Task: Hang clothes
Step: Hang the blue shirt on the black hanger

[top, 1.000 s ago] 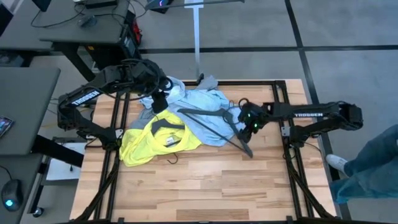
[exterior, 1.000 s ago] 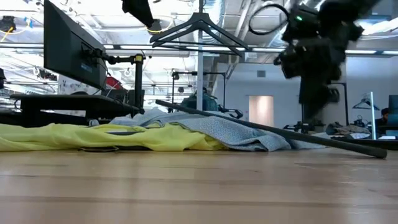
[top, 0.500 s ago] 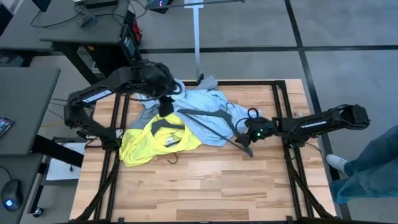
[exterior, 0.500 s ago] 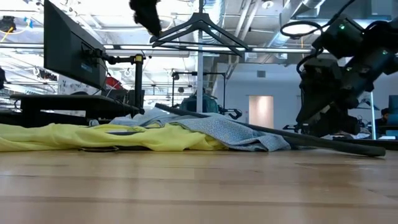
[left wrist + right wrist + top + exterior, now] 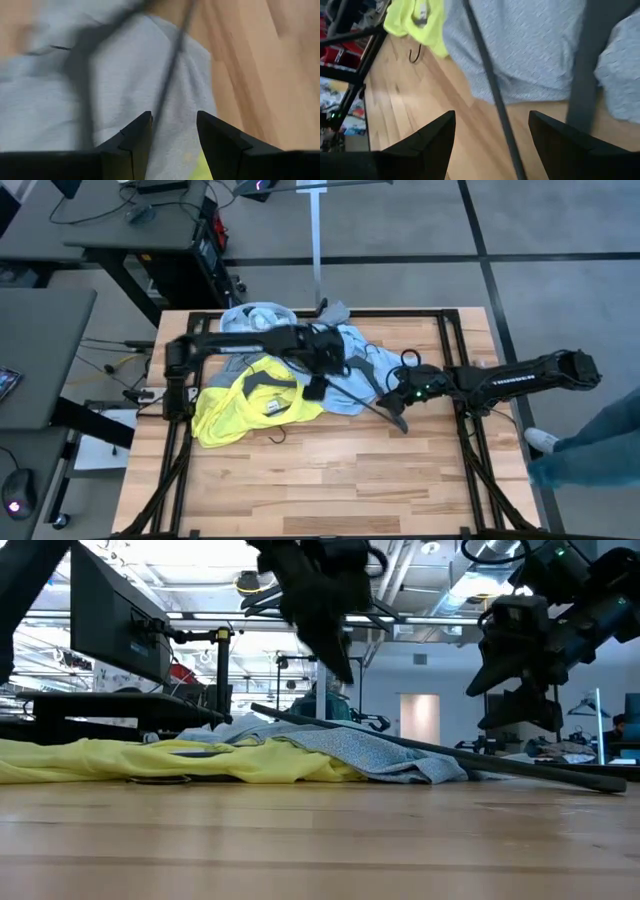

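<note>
On the wooden bench [image 5: 330, 480] the clothes lie heaped toward the far side. Nearest the left edge is the neon-yellow T-shirt [image 5: 235, 408], spread flat with its collar showing. Just behind it, partly covered, sits the grey T-shirt [image 5: 236, 365], and the pale blue collared shirt [image 5: 345, 385] spreads from the far edge toward the middle, overlapping the yellow one. From bench height the yellow cloth [image 5: 110, 760] and the blue cloth [image 5: 360, 752] lie as one low rumpled ridge.

A black hanger [image 5: 375, 402] lies across the blue shirt, one long bar [image 5: 492, 95] running off the fabric onto the bare wood.

From the left side, the left arm stretches across the pile, and the left claw [image 5: 316, 385] hangs over the blue shirt near where it meets the yellow one, its fingers [image 5: 135, 137] parted with nothing between them, straddling a thin dark bar of the hanger above the cloth.

From the right, the right claw [image 5: 397, 402] hovers low beside the hanger's end at the blue shirt's edge, its fingers [image 5: 435, 135] spread wide and empty, the bar passing between them.
</note>
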Available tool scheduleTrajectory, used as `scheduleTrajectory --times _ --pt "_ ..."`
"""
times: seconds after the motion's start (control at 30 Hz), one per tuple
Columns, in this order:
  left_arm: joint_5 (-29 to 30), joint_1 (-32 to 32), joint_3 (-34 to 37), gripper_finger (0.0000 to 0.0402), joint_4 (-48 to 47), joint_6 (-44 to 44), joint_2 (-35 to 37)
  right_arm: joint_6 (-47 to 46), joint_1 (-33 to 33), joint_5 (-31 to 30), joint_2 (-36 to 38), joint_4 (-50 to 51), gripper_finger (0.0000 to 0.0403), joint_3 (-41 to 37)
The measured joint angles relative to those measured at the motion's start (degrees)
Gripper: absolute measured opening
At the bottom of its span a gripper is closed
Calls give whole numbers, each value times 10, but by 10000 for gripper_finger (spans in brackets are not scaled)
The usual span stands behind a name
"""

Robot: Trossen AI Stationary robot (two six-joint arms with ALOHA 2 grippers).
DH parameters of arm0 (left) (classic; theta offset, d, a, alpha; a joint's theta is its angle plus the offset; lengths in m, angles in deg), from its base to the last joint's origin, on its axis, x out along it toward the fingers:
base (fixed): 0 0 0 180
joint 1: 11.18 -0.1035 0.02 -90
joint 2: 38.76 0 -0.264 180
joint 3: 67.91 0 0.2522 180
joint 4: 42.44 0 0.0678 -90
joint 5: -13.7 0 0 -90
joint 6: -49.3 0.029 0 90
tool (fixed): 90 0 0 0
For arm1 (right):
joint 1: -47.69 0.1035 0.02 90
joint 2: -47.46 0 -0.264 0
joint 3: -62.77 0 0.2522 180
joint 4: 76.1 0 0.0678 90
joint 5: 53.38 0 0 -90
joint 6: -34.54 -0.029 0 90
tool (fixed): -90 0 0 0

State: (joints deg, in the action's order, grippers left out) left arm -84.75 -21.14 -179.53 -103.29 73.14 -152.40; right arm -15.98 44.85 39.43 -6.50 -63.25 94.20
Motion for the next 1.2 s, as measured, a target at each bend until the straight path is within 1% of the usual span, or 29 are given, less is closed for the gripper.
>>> scheduleTrajectory --times 0.13,0.23,0.3,0.47,0.53,0.6,0.63,0.67,0.7,0.83,0.93,1.03,1.1,1.2 --pt "27 11 -1 140 7 -3 -38 9 23 0 0 9 242 0" --pt "85 16 -1 140 19 -14 -69 15 34 1 0 11 242 0" --pt "112 17 -1 140 31 -23 -84 17 37 1 0 11 242 0" --pt "124 16 -2 136 46 -47 -85 16 51 2 0 12 242 0" --pt "143 20 -2 116 46 -61 -85 15 56 3 1 11 242 0" --pt "176 26 -2 69 46 -64 -86 9 62 3 11 12 242 0" --pt "181 29 -2 41 46 -63 -84 3 64 3 20 11 242 0" --pt "189 33 -2 22 47 -72 -82 -3 65 3 31 12 242 0" --pt "200 37 -2 17 50 -87 -80 -7 65 3 44 15 242 0" --pt "272 61 -2 12 50 -98 -68 -32 57 -7 117 39 242 0" --pt "302 81 -1 10 50 -113 -46 -48 40 -30 191 27 242 0" --pt "357 97 -1 10 49 -129 -19 -48 14 -57 261 -1 242 4" --pt "394 106 -1 10 51 -132 2 -32 -10 -72 300 -21 242 15" --pt "431 121 -1 9 63 -126 37 -2 -51 -76 337 -23 242 43"
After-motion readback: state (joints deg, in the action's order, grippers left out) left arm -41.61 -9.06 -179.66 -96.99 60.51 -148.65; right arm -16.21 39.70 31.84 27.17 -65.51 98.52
